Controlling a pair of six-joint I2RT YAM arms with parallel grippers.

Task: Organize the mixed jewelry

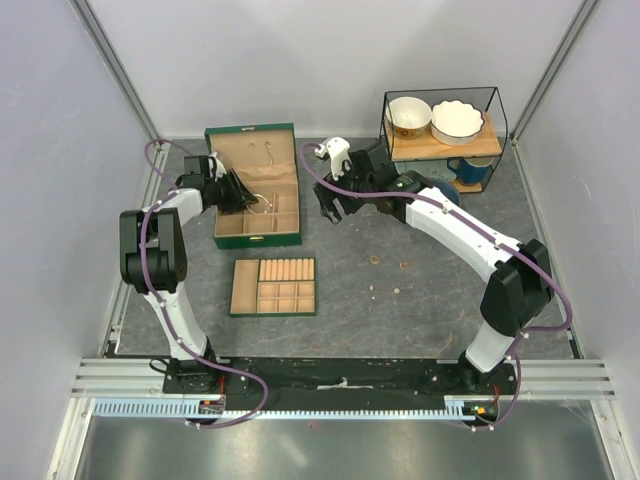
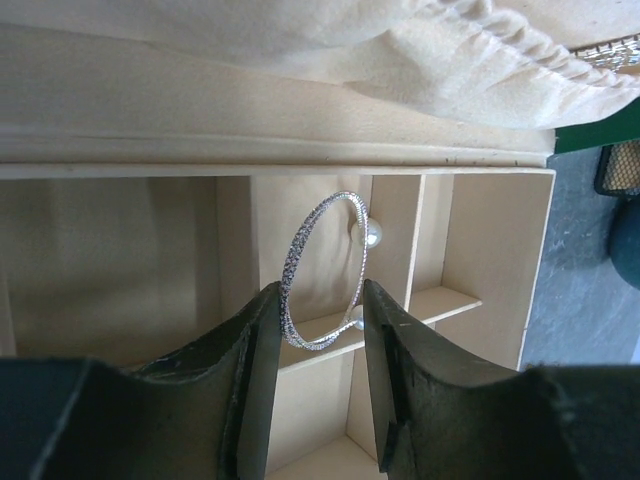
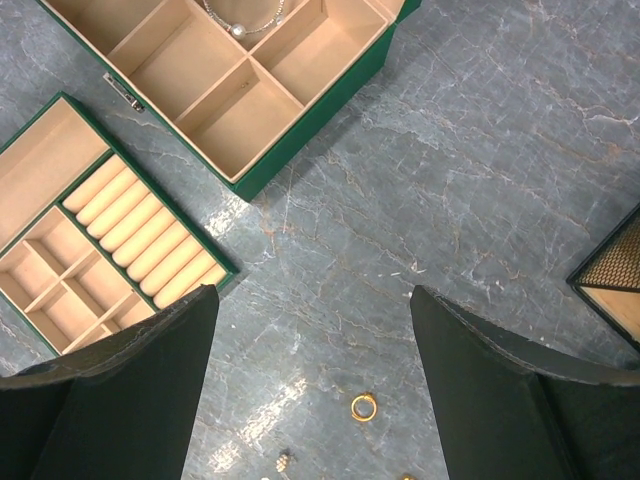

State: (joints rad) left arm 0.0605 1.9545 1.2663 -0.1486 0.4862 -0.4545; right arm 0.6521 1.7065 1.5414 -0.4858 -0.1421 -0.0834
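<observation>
Glittering silvery metal bangle (image 2: 322, 270) with glossy pearl ends; matt tan velvety box lining (image 2: 130, 250).

One bangle (image 2: 325, 270), two bowls (image 1: 409, 117), two trays (image 1: 243, 288).

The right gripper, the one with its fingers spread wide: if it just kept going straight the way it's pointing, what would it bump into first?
Most likely the bare grey table. The right gripper points down at open tabletop. A gold ring lies just between the fingers, though depth is hard to judge.

Overhead view wide — wrists close, sharing green box (image 1: 252, 185).
</observation>
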